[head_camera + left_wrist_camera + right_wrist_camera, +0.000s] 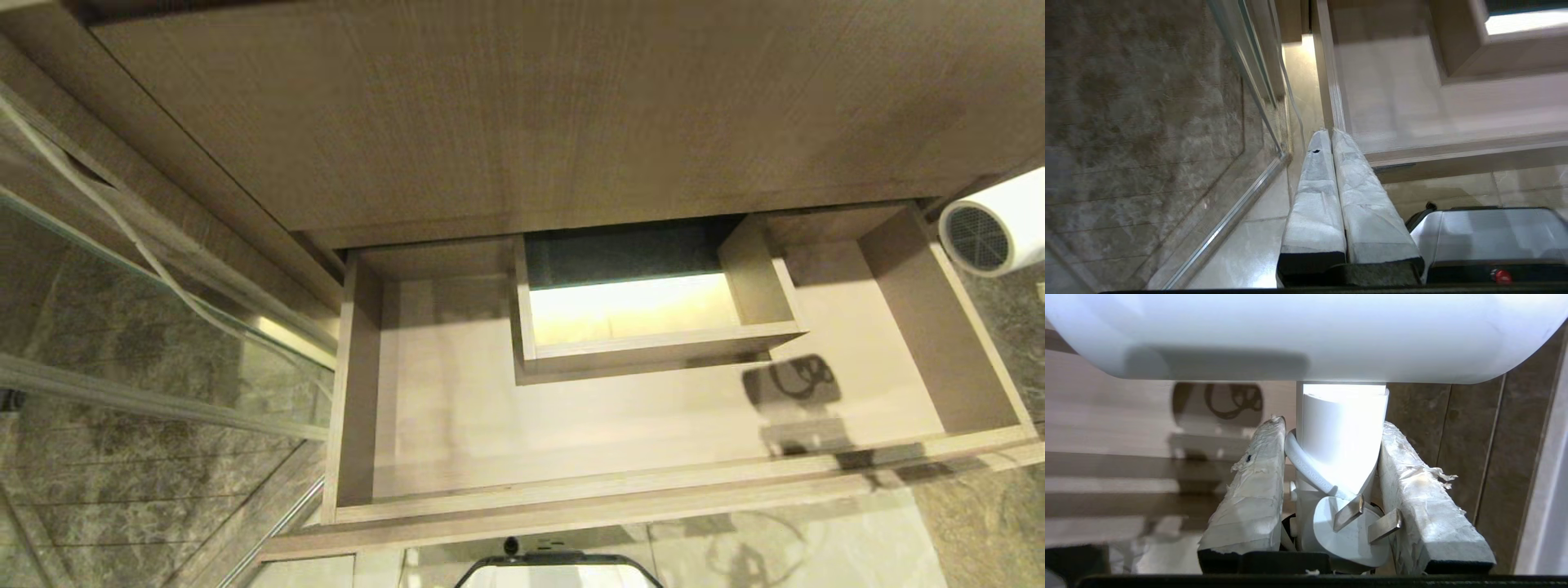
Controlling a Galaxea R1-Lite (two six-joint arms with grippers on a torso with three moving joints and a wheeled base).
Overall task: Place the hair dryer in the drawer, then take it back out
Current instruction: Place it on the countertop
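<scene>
Right gripper [1331, 457] — clamped on hair dryer [1306, 330] handle | left gripper [1331, 141] — closed, empty

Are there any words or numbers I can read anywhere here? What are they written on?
Small grey print on the hair dryer's white cord: it runs along the cord where it curls past the handle between the right gripper fingers; too small and curved to read surely.
Hair dryer barrel and grille: no words show.
Drawer: no words or labels.
Left gripper: no words.
</scene>
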